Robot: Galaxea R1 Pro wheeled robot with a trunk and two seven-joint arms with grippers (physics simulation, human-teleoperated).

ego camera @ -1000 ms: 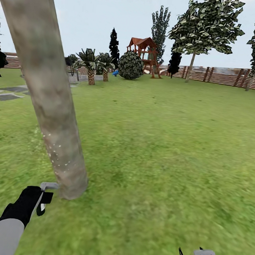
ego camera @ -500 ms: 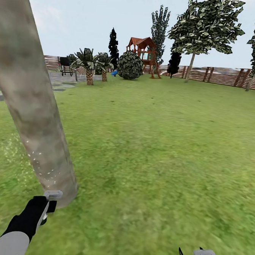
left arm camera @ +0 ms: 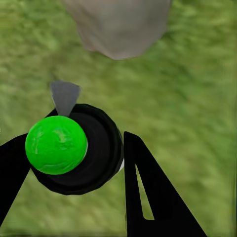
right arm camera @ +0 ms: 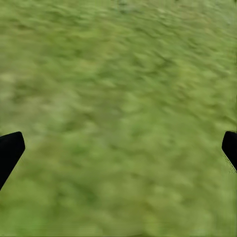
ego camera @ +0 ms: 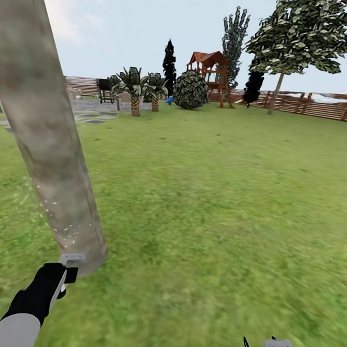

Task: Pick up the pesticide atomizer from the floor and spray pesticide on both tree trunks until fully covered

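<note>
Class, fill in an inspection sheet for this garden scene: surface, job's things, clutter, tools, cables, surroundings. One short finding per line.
Surface: grass, blurry green-yellow.
Job's things: trunk leaning in view, white speckles low on the bark; atomizer, green part facing the left wrist camera.
Clutter: nothing seen.
Tools: left tool shut on the atomizer beside the trunk's base; right tool open over grass.
Cables: nothing seen.
Surroundings: fence, playhouse, bush, palms.
</note>
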